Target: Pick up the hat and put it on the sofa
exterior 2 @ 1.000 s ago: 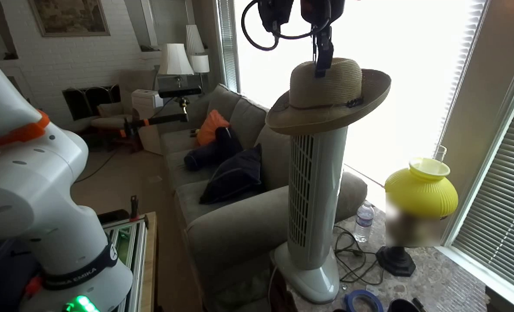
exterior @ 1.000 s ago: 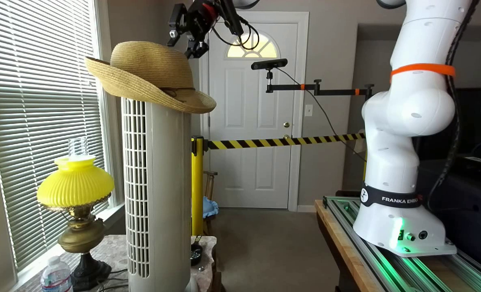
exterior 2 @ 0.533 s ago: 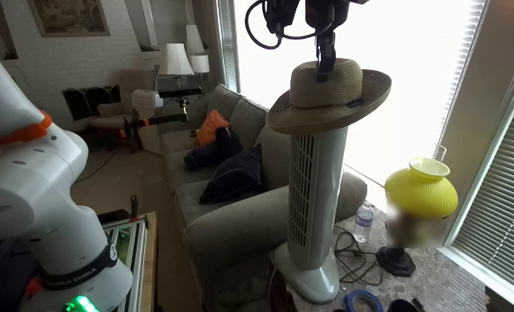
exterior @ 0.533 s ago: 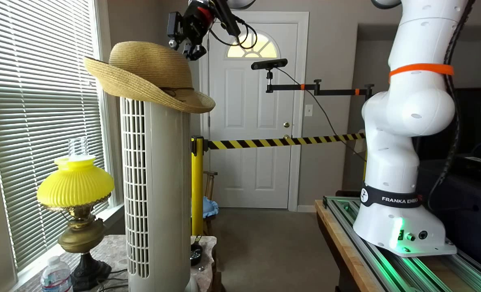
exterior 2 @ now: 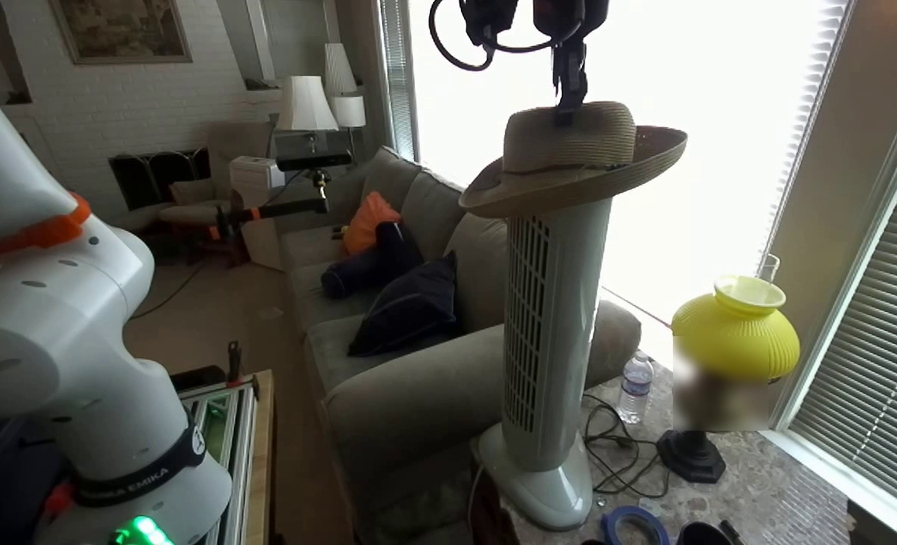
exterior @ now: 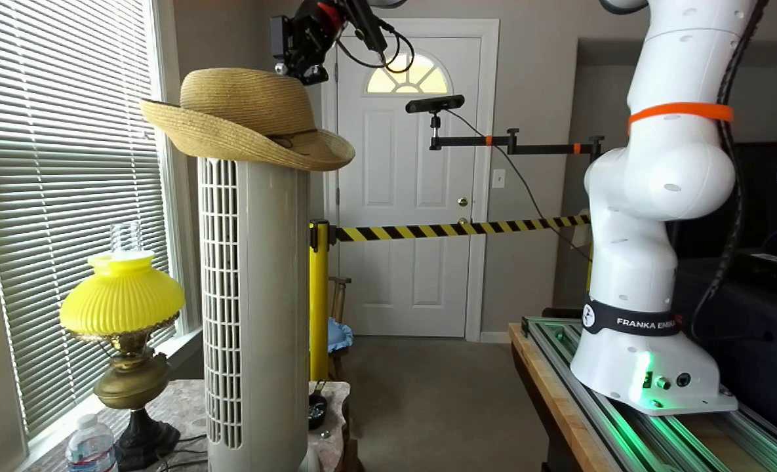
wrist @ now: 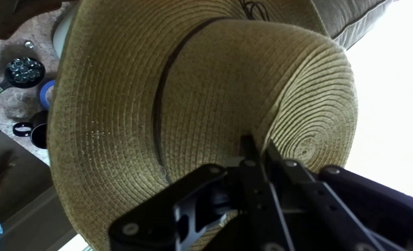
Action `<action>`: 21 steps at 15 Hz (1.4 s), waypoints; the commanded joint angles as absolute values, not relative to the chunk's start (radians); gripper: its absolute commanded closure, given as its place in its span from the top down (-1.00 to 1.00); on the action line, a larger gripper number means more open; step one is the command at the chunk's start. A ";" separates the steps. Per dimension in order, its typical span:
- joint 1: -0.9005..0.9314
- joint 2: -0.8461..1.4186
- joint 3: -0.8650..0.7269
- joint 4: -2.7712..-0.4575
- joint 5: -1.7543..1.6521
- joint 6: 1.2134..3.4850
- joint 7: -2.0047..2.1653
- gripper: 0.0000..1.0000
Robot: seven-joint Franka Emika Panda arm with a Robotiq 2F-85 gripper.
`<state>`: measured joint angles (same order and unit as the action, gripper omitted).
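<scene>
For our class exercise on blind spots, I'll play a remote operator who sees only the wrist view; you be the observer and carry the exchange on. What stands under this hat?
Observer: A pale tower fan; in both exterior views the hat hides its top, and rests on it.
Operator: I see just a corner of the sofa. What is on its seat?
Observer: An exterior view shows an orange pillow and, nearer the fan, a dark pillow.

In an exterior view, a blurred patch covers the middle of the oil lamp, and the bottom edge cuts off a black mug. The straw hat conceals the top of the tower fan.
</scene>
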<state>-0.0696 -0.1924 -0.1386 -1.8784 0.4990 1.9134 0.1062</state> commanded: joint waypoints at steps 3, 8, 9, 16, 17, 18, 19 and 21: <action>-0.071 -0.243 -0.131 -1.848 0.494 1.887 0.097 -0.96; -0.038 -0.283 -0.106 -1.798 0.498 1.868 0.044 -0.96; -0.029 -0.287 -0.097 -1.789 0.496 1.864 0.032 -0.96; 0.034 -0.283 -0.038 -1.768 0.466 1.785 -0.077 -0.96; 0.039 -0.278 -0.031 -1.769 0.456 1.775 -0.090 -0.96; 0.043 -0.275 -0.023 -1.773 0.442 1.773 -0.099 -0.96; 0.047 -0.271 -0.017 -1.779 0.434 1.768 -0.111 -0.96; 0.060 -0.256 -0.011 -1.788 0.436 1.750 -0.156 -0.96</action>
